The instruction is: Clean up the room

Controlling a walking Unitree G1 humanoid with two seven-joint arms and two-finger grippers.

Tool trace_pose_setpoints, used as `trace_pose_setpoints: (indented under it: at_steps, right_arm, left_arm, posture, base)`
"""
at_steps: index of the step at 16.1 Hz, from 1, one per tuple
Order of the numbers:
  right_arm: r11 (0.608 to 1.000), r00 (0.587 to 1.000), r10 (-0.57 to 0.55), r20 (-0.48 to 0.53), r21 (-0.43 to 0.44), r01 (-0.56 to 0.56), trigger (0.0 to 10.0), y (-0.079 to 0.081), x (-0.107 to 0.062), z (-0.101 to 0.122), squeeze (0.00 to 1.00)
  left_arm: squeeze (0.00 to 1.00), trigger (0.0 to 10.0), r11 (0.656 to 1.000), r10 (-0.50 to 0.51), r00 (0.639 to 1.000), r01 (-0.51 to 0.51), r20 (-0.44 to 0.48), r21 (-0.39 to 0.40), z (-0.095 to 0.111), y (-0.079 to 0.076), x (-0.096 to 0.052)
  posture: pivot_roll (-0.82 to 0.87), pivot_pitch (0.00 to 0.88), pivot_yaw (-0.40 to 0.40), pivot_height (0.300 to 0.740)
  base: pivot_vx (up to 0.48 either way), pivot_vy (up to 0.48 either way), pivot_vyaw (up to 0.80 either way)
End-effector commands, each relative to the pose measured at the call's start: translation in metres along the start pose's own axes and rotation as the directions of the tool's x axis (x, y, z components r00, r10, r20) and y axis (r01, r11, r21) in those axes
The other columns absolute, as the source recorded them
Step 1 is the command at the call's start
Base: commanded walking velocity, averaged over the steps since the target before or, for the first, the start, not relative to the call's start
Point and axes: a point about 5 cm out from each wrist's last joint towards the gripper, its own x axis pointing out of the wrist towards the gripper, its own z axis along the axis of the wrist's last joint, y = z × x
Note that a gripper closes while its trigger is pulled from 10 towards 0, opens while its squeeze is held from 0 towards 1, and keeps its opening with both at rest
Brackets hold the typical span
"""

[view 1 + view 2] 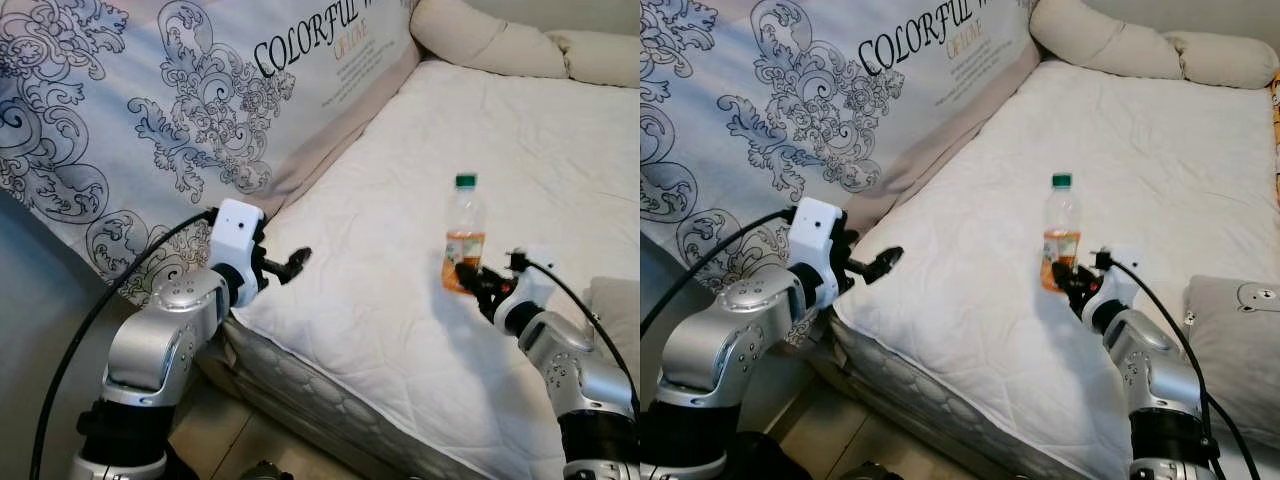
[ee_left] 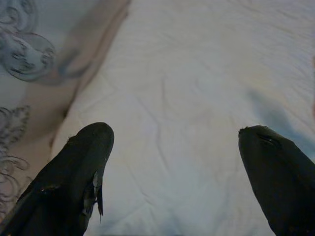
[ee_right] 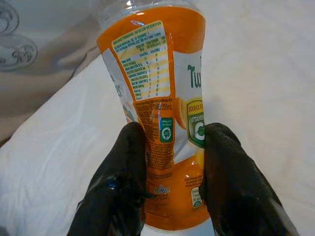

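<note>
White quilted mattress [image 1: 400, 300] lying bare. Patterned sheet [image 1: 150, 120] with scrollwork and lettering hanging along its left side. Cream bolster pillows [image 1: 1120, 45] resting at the head; grey cushion [image 1: 1235, 340] sitting at the right edge.

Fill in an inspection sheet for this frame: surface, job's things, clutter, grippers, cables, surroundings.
Surface: white quilted mattress, bare of sheets, lightly wrinkled.
Job's things: juice bottle with orange label and green cap, held upright above the mattress by the right gripper.
Clutter: nothing seen besides the bottle.
Grippers: right gripper shut on the bottle's lower part, one finger at each side of the label; left gripper open, over the mattress corner, holding nothing.
Cables: black cable looping from the left wrist down past the arm; another black cable running from the right wrist.
Surroundings: printed quilt with grey scrollwork along the robot's left side, cream bolster pillows at the far end, grey cushion at right, tiled floor below.
</note>
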Motion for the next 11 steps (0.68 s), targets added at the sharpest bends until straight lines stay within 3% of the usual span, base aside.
trace_pose_setpoints:
  at_steps: [1, 2, 3, 4, 5, 11]
  right_arm:
    - [1.0, 1.0, -0.013, 0.028, 0.025, 0.012, 0.0, 0.0, -0.002, 0.004, 0.0]
    - [1.0, 0.998, -0.023, 0.06, 0.012, 0.023, 0.1, 0.002, -0.005, 0.008, 0.0]
    - [1.0, 0.997, -0.02, 0.079, -0.002, 0.021, 2.0, 0.006, -0.007, 0.01, 0.0]
    - [1.0, 0.996, -0.013, 0.085, -0.009, 0.014, 4.9, 0.01, -0.01, 0.011, 0.0]
    - [1.0, 0.996, -0.012, 0.086, -0.009, 0.013, 10.0, 0.014, -0.012, 0.011, 0.0]
    - [1.0, 0.996, -0.011, 0.084, -0.002, 0.011, 10.0, 0.028, -0.015, 0.007, 0.0]
  left_arm:
    - [0.0, 10.0, 0.999, 0.037, 0.999, -0.037, 0.022, -0.001, 0.004, 0.006, 0.0]
    - [0.0, 10.0, 0.999, 0.054, 0.998, -0.054, 0.041, -0.009, 0.007, 0.008, 0.0]
    - [0.0, 10.0, 0.997, 0.076, 0.995, -0.076, 0.058, -0.008, 0.009, 0.011, 0.0]
    - [0.0, 10.0, 0.996, 0.087, 0.993, -0.087, 0.076, -0.001, 0.012, 0.012, -0.001]
    - [0.0, 10.0, 0.995, 0.095, 0.992, -0.097, 0.086, 0.017, 0.014, 0.013, -0.002]
    - [0.0, 10.0, 0.989, 0.144, 0.984, -0.147, 0.109, 0.012, 0.015, 0.019, -0.002]
  posture:
    - [0.0, 0.0, 0.082, 0.74]
    - [0.01, 0.0, 0.079, 0.74]
    - [0.01, 0.0, 0.077, 0.74]
    - [0.02, 0.0, 0.07, 0.74]
    - [0.02, 0.0, 0.068, 0.74]
    - [0.02, 0.0, 0.069, 0.74]
  base:
    - [0.0, 0.0, 0.0]
    - [0.0, 0.0, 0.0]
    - [0.0, 0.0, 0.0]
    - [0.0, 0.0, 0.0]
    - [0.0, 0.0, 0.0]
    - [0.0, 0.0, 0.0]
